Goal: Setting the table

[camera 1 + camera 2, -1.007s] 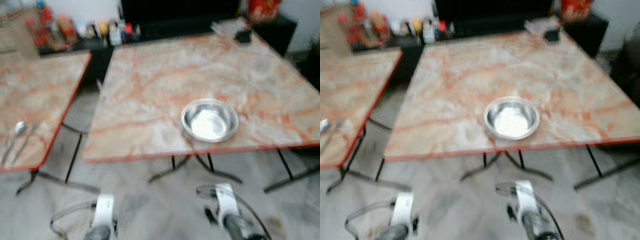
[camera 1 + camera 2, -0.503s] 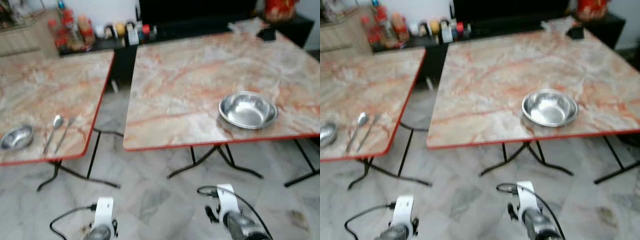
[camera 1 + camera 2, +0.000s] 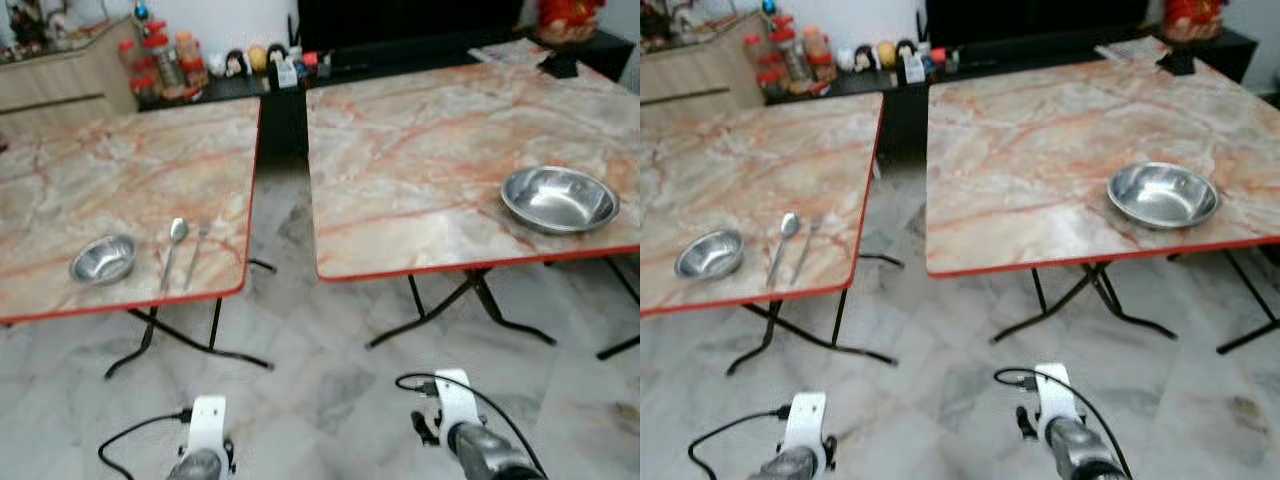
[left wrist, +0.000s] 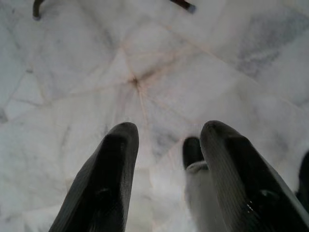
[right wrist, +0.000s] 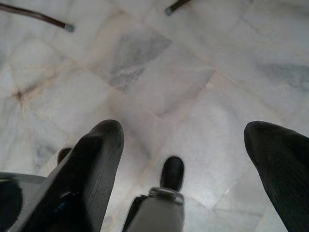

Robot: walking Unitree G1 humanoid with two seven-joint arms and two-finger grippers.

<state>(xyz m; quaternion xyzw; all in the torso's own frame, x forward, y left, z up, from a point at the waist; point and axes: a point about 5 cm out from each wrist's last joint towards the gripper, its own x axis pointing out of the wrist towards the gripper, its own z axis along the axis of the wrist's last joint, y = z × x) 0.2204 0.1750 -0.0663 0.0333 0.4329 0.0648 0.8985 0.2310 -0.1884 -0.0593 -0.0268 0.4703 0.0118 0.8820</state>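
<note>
A large steel bowl [image 3: 559, 198] sits near the middle of the front edge of the right marble table [image 3: 420, 140]. On the left marble table [image 3: 110, 190] lie a small steel bowl [image 3: 103, 259], a spoon [image 3: 173, 246] and a fork [image 3: 196, 254] side by side near its front edge. Both arms hang low over the floor, the left arm [image 3: 203, 440] and the right arm [image 3: 463, 430]. My left gripper [image 4: 166, 140] is open over the tiles with nothing in it. My right gripper [image 5: 188, 145] is open wide, also holding nothing.
A gap of marble floor [image 3: 285, 300] runs between the two tables, with their black folding legs [image 3: 190, 345] underneath. Bottles and jars [image 3: 165, 60] line a dark low cabinet behind the tables, and a wooden counter [image 3: 60, 75] stands at the far left.
The camera has swung left: the large bowl slid toward the right of the picture, and the left table with its small bowl, spoon and fork came into view. Both arms still hang.
</note>
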